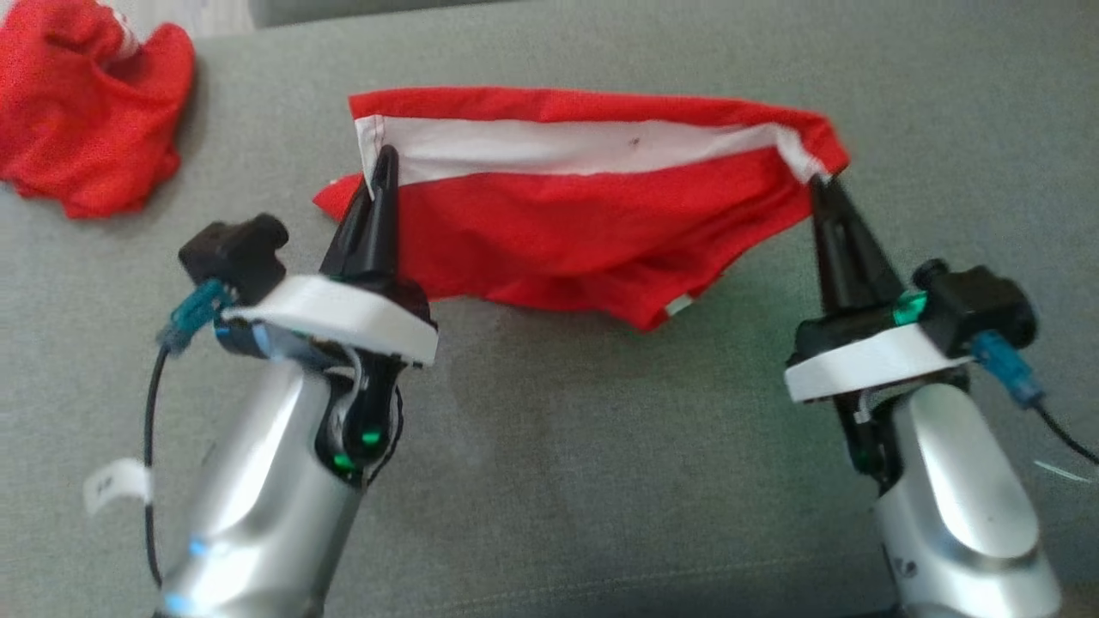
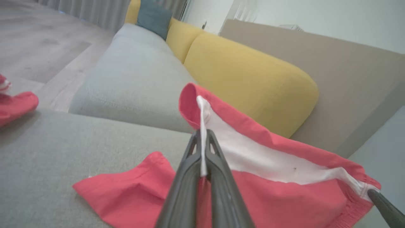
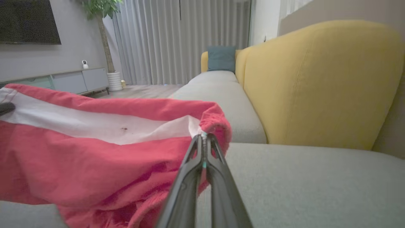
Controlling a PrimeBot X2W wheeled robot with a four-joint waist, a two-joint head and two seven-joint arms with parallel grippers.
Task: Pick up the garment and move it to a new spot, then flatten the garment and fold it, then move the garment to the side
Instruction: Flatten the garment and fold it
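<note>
Head view: left claw (image 1: 384,167) is closed, pinching the left end of the garment's (image 1: 584,223) white waistband. Right claw (image 1: 820,184) is closed too, pinching the right end. The band is stretched between them, red side up top, white inner strip facing the camera. The lower red part sags down to the grey sofa seat (image 1: 558,481). A second red cloth (image 1: 86,112) sits crumpled at the far left, well apart.

Left wrist view: close-up of the left grip. The white band edge runs right between the two shut fingers, red fold sticking up past the tips. One leg of the garment lies flat on the seat, left of the fingers. The right claw's tip is at the lower right corner, on the band's other end. Behind are a yellow backrest (image 2: 253,82) and a teal cushion (image 2: 155,15).

Right wrist view: fingers are shut on the bunched band corner, fabric draping left and down. The left claw's tip is at the left edge, on the band. This view adds the room: TV (image 3: 28,20), plant (image 3: 101,9), curtains (image 3: 180,41), low cabinet (image 3: 72,79).
</note>
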